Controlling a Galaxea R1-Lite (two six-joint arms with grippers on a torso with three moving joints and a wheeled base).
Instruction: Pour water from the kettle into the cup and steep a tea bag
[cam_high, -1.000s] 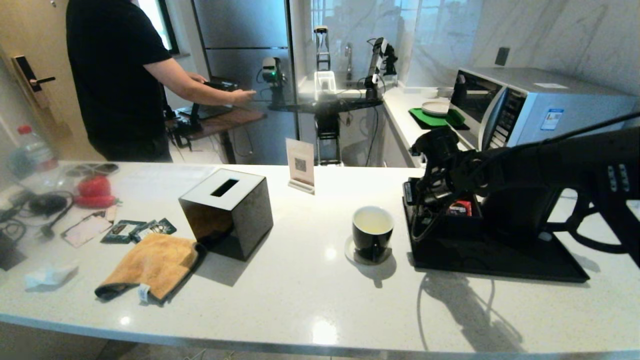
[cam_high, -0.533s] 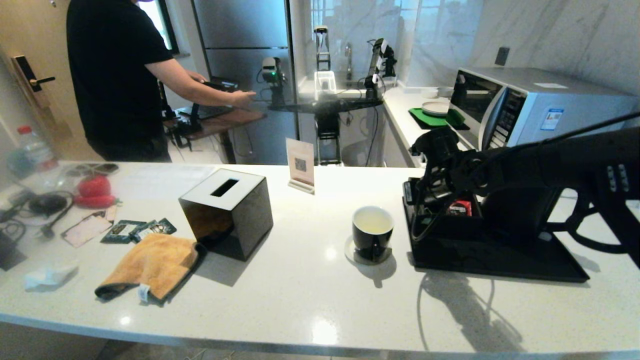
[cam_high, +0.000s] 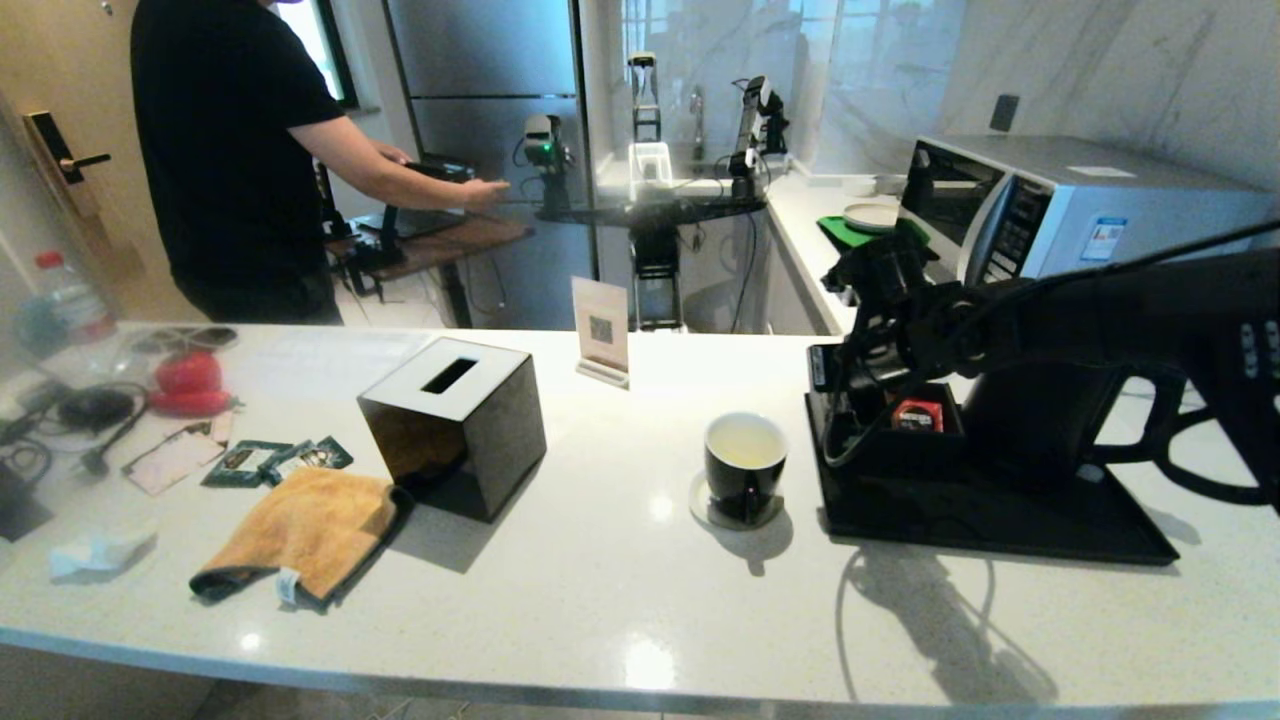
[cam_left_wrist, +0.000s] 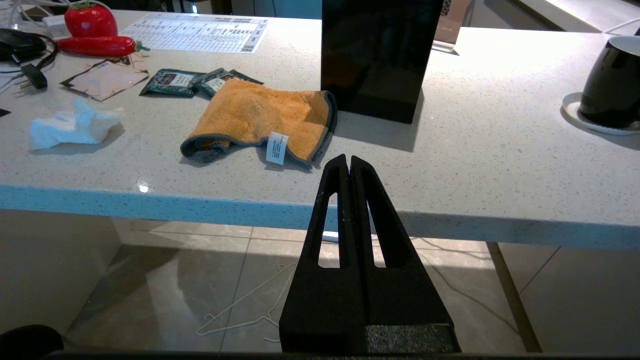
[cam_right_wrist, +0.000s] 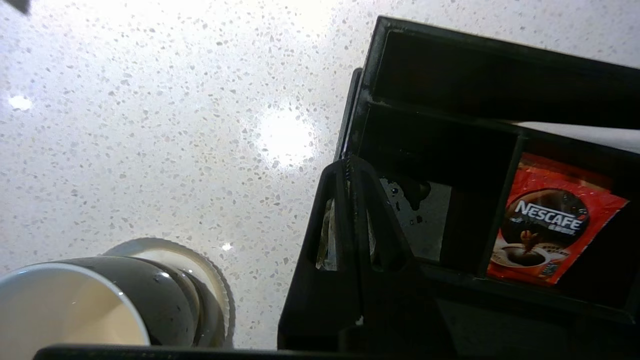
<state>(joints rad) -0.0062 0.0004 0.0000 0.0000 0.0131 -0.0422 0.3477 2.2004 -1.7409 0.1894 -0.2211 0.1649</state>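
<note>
I see white speckled counter (cam_high: 620, 590) carrying black tissue box (cam_high: 455, 425), orange cloth (cam_high: 300, 535) just beside it, green packets (cam_high: 275, 460), crumpled tissue (cam_high: 95, 552), small sign (cam_high: 601, 330), white coaster (cam_high: 705, 508) (black cup (cam_high: 745, 465) on top), black tray (cam_high: 990, 520) at right.

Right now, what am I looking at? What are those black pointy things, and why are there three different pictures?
It is a robot with two arms. One camera sits on its head; one sits on each wrist. The pointy things are each arm's pinching tool. The left tool is shut and hangs in front of the counter's edge. The right tool is shut over a black tray; whether it pinches anything, I cannot tell. On the counter are a cup with water, a tissue box and an orange cloth. The kettle stands on the tray.
</note>
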